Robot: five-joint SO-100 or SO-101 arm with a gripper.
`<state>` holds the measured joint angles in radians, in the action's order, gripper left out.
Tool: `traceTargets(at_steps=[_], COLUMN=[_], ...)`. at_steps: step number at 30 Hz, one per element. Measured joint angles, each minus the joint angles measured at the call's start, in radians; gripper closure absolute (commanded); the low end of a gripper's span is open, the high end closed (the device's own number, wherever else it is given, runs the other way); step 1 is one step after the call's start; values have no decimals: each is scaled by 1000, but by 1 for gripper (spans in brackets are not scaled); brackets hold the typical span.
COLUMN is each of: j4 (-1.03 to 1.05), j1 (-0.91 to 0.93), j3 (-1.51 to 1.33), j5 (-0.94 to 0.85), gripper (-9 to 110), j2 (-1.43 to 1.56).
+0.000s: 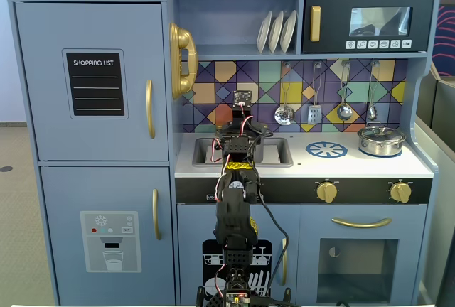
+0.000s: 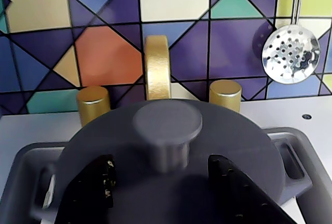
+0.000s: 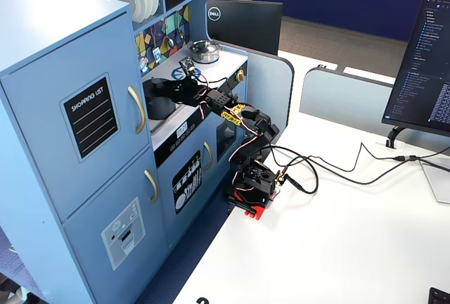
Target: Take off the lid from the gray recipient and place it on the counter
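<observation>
The matte dark gray lid (image 2: 228,130) sits closed on the gray recipient (image 2: 303,175), which stands in the sink basin (image 1: 277,152). In the wrist view my gripper (image 2: 161,161) is open just above the lid. Its two black fingers (image 2: 98,182) stand to either side of the lid's central knob (image 2: 167,123) with a gap on each side. In a fixed view (image 1: 238,136) my arm covers the pot; in another fixed view the pot (image 3: 160,105) shows dark under the gripper (image 3: 169,87). The pale counter (image 1: 341,168) with its blue burner (image 1: 326,150) lies to the right of the sink.
A shiny silver pot (image 1: 381,140) with its lid stands on the counter's right end. The gold faucet (image 2: 157,68) and two gold taps (image 2: 93,107) rise just behind the gray pot. Utensils (image 2: 290,55) hang on the tiled back wall.
</observation>
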<state>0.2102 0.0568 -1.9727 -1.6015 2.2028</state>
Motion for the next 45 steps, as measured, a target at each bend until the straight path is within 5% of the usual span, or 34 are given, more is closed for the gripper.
traceTargets(at_steps=[10,15,34,45], j4=[-54,-64,-66,15], j1=[-2,-8,-6,276], j3=[95,101,247,276], j5=[3,2,-35,28], gripper=[91,101,102,102], j2=[-146,-153,-149,-95])
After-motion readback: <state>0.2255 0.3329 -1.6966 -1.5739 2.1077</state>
